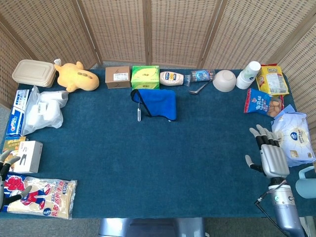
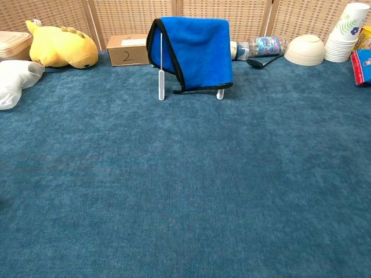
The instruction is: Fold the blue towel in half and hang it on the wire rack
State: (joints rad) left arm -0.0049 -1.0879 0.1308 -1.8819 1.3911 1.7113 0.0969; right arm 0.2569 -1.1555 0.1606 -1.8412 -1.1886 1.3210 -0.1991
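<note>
Ahead of us the blue towel (image 2: pixel 194 51) hangs folded over the wire rack (image 2: pixel 161 76), draped on both sides, its black-trimmed edge running down the left and along the bottom. The rack's white legs stand on the blue cloth-covered table (image 2: pixel 185 191), showing below the towel at left and right. At far left we see a yellow plush toy (image 2: pixel 59 46) lying on its side, with a white plastic bag (image 2: pixel 16 81) nearer and left of it. A cardboard box (image 2: pixel 126 50) marked "2" sits just left of the towel. Right of the towel lie a plastic bottle (image 2: pixel 264 45), a spoon (image 2: pixel 261 61), an upturned white bowl (image 2: pixel 305 50) and stacked paper cups (image 2: pixel 345 33).
</note>
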